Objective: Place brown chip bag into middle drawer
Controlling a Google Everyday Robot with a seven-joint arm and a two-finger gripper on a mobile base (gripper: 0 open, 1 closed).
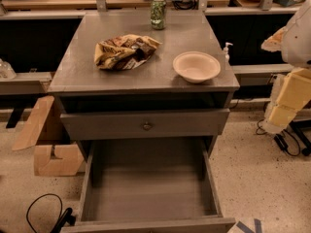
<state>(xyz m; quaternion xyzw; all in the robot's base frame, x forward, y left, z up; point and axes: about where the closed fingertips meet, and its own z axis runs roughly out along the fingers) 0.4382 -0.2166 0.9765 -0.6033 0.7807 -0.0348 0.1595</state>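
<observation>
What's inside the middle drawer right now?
The middle drawer shows only bare floor; its front strip hides behind the near wall. The brown chip bag lies on the cabinet top; the gripper hangs at right.

The brown chip bag (pixel 125 51), crumpled tan-yellow foil with dark brown patches, is lying flat on the tabletop (pixel 187 35), left of centre. The middle drawer (pixel 148 191) is standing pulled open below, showing its plain grey floor. The gripper is hanging at the right of the view.
</observation>
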